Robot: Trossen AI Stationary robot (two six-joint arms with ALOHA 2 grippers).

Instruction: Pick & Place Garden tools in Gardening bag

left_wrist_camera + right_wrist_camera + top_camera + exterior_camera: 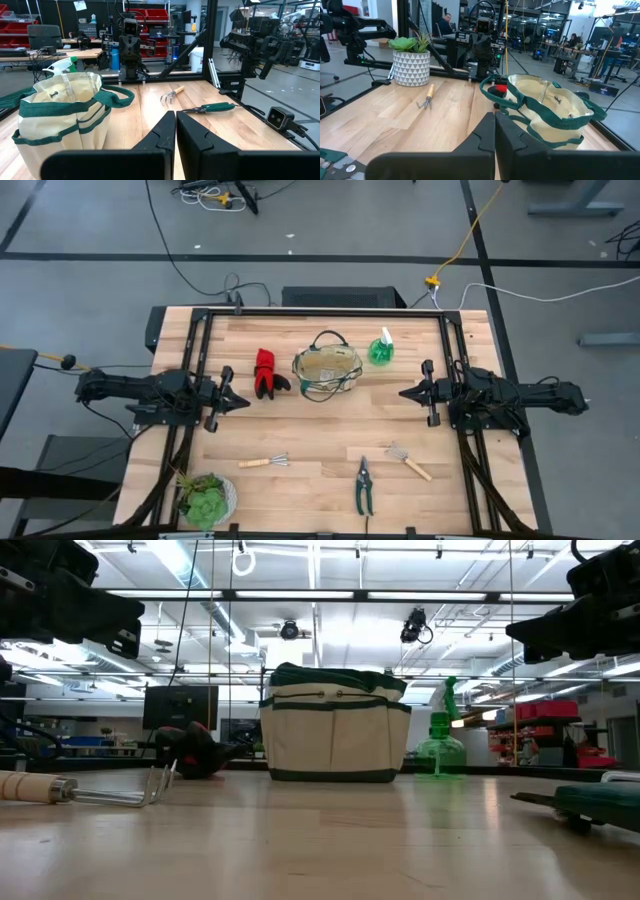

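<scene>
Here, the round tan fabric bag with green trim (326,370) stands mid-table toward twelve o'clock, red-and-black gloves (267,373) at its nine, green spray bottle (381,349) at two. Left gripper (238,402) and right gripper (410,393) flank it, fingers pressed together, empty.

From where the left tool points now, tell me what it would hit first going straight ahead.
Most likely the gardening bag. The left tool, fingers shut, aims across the table; the bag sits just to one side of that line, so it might only graze it, with the gloves beside it.
</scene>
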